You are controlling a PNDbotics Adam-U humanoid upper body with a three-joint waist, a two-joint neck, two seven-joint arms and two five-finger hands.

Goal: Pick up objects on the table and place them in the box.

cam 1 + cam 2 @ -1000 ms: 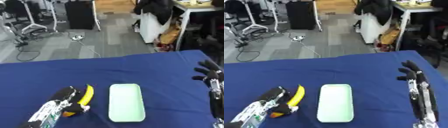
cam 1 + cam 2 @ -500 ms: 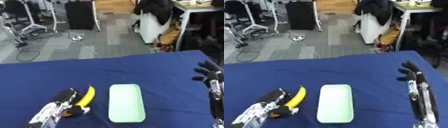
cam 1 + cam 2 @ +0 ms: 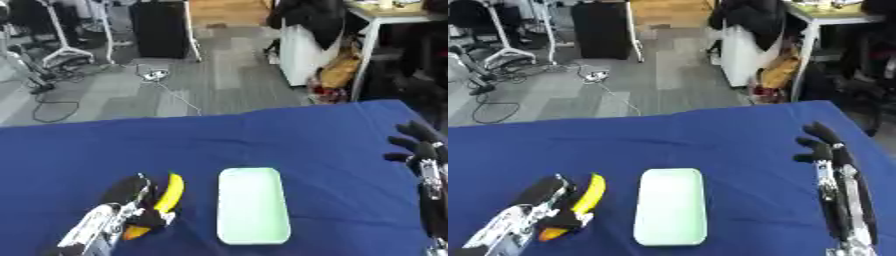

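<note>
Left hand [image 3: 131, 212] around banana [image 3: 170, 192]

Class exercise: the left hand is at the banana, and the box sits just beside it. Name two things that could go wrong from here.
1. The left hand is curled on the banana near its lower end only, so the banana may tip or slip when lifted.
2. The box looks shallow and lies very close, so the hand might nudge it, or the banana could end up across the rim.

We find no readable text, label, brand, number or sign in either eye view; nothing legible on the table, on the things lying on it, or in the room beyond.
</note>
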